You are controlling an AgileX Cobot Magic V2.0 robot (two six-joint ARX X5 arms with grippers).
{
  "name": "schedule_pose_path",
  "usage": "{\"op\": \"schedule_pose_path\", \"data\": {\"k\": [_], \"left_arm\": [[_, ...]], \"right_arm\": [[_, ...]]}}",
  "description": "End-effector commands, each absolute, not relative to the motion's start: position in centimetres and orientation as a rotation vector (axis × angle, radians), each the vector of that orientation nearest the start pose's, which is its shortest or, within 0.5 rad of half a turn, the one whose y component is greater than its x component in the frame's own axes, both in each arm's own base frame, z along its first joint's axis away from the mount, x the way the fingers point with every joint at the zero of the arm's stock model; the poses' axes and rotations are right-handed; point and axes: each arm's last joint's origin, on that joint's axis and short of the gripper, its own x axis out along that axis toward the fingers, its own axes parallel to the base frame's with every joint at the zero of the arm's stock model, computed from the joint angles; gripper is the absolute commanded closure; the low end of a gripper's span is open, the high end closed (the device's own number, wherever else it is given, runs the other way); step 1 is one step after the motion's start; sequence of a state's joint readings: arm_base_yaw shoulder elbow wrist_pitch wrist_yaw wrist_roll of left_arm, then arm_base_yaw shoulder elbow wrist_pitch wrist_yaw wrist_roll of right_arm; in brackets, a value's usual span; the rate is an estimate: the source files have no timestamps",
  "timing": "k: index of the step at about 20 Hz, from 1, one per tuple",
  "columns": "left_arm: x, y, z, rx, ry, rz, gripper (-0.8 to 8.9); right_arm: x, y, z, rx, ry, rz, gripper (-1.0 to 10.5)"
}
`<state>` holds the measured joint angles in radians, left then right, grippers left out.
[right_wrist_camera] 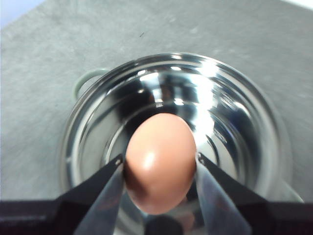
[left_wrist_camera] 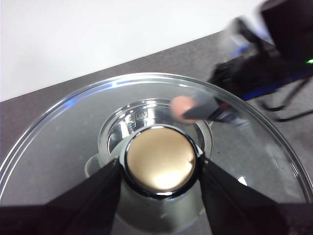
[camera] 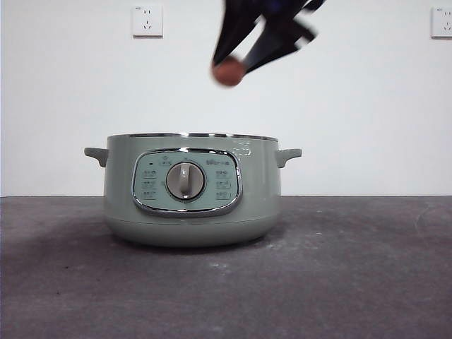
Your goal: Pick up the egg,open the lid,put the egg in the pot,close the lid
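- The squat sage-green electric pot (camera: 191, 191) sits at the centre of the front view on the dark grey table (camera: 353, 282), uncovered. Its shiny steel bowl (right_wrist_camera: 234, 122) fills the middle of the right wrist view, and nothing lies in the part of it I can see.
- The small smooth brown-orange egg (camera: 229, 72) hangs at the upper middle of the front view, well above the pot's rim and a little right of its centre. The right gripper (right_wrist_camera: 160, 164) is clamped on it, one jaw against each side of the egg (right_wrist_camera: 161, 161), directly over the open bowl.
- The domed glass lid with a steel rim (left_wrist_camera: 58, 142) is off the pot; it spans the lower part of the left wrist view. The left gripper (left_wrist_camera: 159, 161) is clenched on its round knob (left_wrist_camera: 159, 159), which looks tan in this light.
- Through the glass, the pot's bowl (left_wrist_camera: 132, 120) shows below, and the blurred right gripper (left_wrist_camera: 210, 110) carries the egg (left_wrist_camera: 182, 105) at the centre right of that view.
- In the front view, the pot's chrome-framed control panel (camera: 150, 185) and round grey dial (camera: 186, 181) face me, with a small side handle (camera: 96, 154) at each end.
- Two white wall sockets (camera: 147, 20) sit near the top of the front view on the white wall (camera: 367, 120).
- Nothing stands between the egg and the pot's open mouth.
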<state>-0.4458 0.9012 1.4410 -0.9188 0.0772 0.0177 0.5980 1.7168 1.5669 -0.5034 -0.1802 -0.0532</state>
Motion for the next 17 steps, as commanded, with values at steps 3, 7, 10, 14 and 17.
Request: {"op": "schedule_pose_path", "data": {"k": [3,7,10,14,17], "left_arm": [[10.2,-5.1,46.0,0.064,0.31,-0.52,8.22],[10.1,-5.1,45.7,0.068,0.336,-0.52,8.22],[10.1,-5.1,45.7,0.069,0.336,-0.52,8.22],[10.1,-5.1,45.7,0.069,0.339,-0.523,8.22],[10.1,-5.1,45.7,0.069,0.339,-0.523,8.22]], "right_arm": [[34.8,26.0,27.8,-0.267,0.672,0.781,9.6],[36.0,27.9,23.9,-0.336,0.685,0.763,9.6],[36.5,28.4,21.7,-0.365,0.717,0.763,9.6],[36.7,28.6,20.1,-0.386,0.755,0.748,9.6],[36.6,28.6,20.0,-0.388,0.773,0.752,9.1]]}}
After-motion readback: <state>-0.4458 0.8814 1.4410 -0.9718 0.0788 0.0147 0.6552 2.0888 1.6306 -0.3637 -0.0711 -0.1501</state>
